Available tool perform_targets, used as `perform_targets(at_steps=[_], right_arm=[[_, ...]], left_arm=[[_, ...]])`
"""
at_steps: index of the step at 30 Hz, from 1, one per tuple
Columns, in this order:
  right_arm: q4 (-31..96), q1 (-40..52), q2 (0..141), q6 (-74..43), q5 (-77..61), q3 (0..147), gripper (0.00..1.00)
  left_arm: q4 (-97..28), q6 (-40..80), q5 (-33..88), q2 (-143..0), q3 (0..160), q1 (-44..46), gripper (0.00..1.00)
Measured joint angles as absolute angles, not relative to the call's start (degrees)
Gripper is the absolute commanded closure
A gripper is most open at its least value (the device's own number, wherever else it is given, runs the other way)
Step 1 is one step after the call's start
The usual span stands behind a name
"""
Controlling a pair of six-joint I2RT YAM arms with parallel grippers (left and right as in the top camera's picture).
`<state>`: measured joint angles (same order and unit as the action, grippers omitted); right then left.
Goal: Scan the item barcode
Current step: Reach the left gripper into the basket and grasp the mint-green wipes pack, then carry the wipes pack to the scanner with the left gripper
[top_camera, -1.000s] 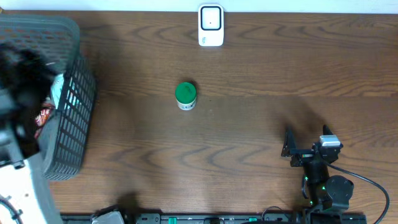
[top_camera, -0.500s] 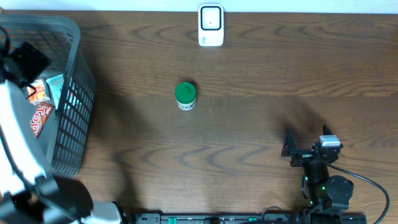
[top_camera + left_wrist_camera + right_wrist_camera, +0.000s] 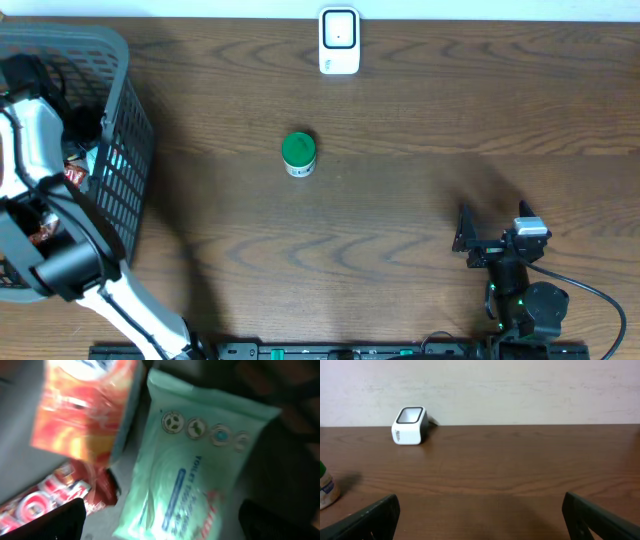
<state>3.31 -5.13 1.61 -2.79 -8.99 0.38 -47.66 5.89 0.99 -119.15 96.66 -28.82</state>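
A brown wooden table [image 3: 400, 200] carries a grey mesh basket [image 3: 125, 190] at its left end, and the left arm [image 3: 25, 150] reaches into it from above. The left gripper [image 3: 165, 527] hangs inside the basket with its jaws spread wide and nothing between them. The blurred wrist view shows only its two dark fingertips [image 3: 60, 520], one at each lower corner.

Directly ahead of that gripper, centred between the open fingers, a pale green pack of wipes [image 3: 195, 470] lies flat in the basket. Whether the fingers touch it cannot be told. Ahead and to the left of the gripper, an orange box [image 3: 85, 410] lies just beside the pack. A red packet [image 3: 40, 507] sits beside the fingertip at the lower left.

The right gripper [image 3: 482, 520] rests low over the table at the near right, its jaws likewise fully apart, holding and touching nothing. Far ahead of it and to its left, at the table's back edge, stands the white scanner [image 3: 410, 425]. Nearer, at its far left, a green-lidded jar [image 3: 298, 153] stands upright on bare wood, well apart from both grippers.
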Motion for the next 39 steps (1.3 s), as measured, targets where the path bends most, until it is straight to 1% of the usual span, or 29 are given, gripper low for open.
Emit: perform_targets(at_steps=[5, 6, 7, 9, 10, 14, 15, 20, 26, 30, 33, 36, 39], right_arm=[[3.31, -5.13, 1.61, -2.76, -8.99, 0.38, 0.01], [3.31, -5.13, 1.61, -2.76, -9.02, 0.38, 0.01], [3.31, -5.13, 1.61, -2.76, -8.99, 0.38, 0.01], [3.31, -5.13, 1.61, -2.76, -8.99, 0.38, 0.01], [3.31, -5.13, 1.61, -2.76, -9.02, 0.38, 0.01], [3.31, -5.13, 1.61, -2.79, -9.02, 0.38, 0.01], [3.31, -5.13, 1.61, -2.76, -9.02, 0.38, 0.01], [3.31, -5.13, 1.61, -2.76, -8.99, 0.38, 0.01], [3.31, -5.13, 1.61, -2.79, -9.02, 0.38, 0.01], [3.31, -5.13, 1.63, -2.76, -8.99, 0.38, 0.01], [3.31, -5.13, 1.61, -2.76, -8.99, 0.38, 0.01], [3.31, -5.13, 1.61, -2.79, -8.99, 0.38, 0.01], [3.29, -5.13, 1.63, -2.79, -9.02, 0.38, 0.01]], left_arm=[[-47.51, 5.67, 1.15, -123.70, 96.66, -28.82, 0.02], [-47.51, 5.67, 1.15, -124.09, 96.66, -28.77, 0.00], [-47.53, 5.69, 1.19, -124.25, 96.66, -28.75, 0.06], [-47.44, 5.52, 1.34, -124.31, 96.66, -28.77, 0.30], [-47.44, 5.54, 1.39, -124.31, 96.66, -28.77, 0.45], [-47.33, 5.37, 1.15, -124.16, 96.68, -28.75, 0.85], [-47.35, 5.06, 1.13, -123.98, 96.73, -28.75, 0.92], [-48.45, 4.89, 1.15, -123.28, 97.41, -28.77, 0.93], [-54.04, 6.22, 1.23, -119.72, 98.32, -28.77, 0.92], [-54.85, 10.17, 1.43, -106.94, 102.17, -28.71, 0.93], [-54.87, 14.52, 3.75, -94.02, 104.05, -27.88, 0.92], [-54.85, 19.00, 8.93, -82.78, 106.08, -23.07, 0.92], [-54.87, 21.43, 12.19, -77.41, 107.07, -11.57, 0.92]])
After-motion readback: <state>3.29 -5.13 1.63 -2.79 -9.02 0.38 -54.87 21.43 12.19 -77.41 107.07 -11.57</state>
